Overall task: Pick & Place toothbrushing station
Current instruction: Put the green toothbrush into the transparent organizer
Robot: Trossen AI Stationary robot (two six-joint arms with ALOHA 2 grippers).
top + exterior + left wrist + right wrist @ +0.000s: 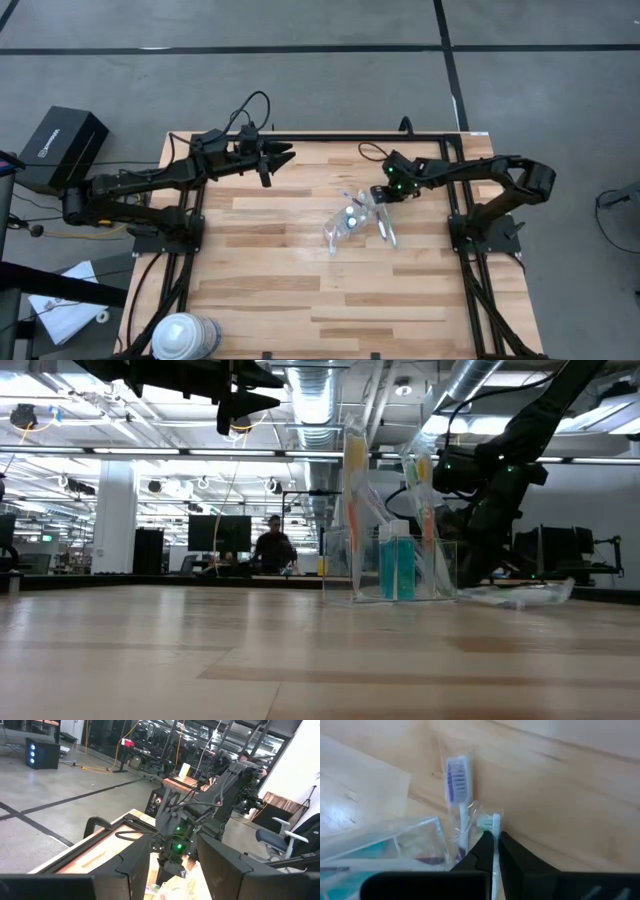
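Note:
A small see-through cup (345, 218) (440, 570) stands near the table's middle. A blue tube (397, 565) and thin toothbrushes (355, 480) stand upright in it. My right gripper (383, 200) (494, 840) points steeply down just right of the cup and is shut on a white toothbrush (494, 822). Beside it a purple-bristled toothbrush (457, 777) lies in a clear wrapper on the wood. Another wrapper (520, 595) lies right of the cup. My left gripper (285, 155) (172, 857) hangs open, high over the far left, with nothing between its fingers. My right gripper pinches the white toothbrush at its neck (494, 834), just below the head, between its two fingertips (482, 842). The fingers slant down from the table's right and lie along the shaft. The pale head (492, 821) sticks out past the fingertips, close to the wood.
A big white-and-blue roll (185, 335) stands at the near left corner. A black box (60, 145) sits off the table's far left. The black frame rail (465, 250) runs along the table's right side. Bare wood lies across the near half.

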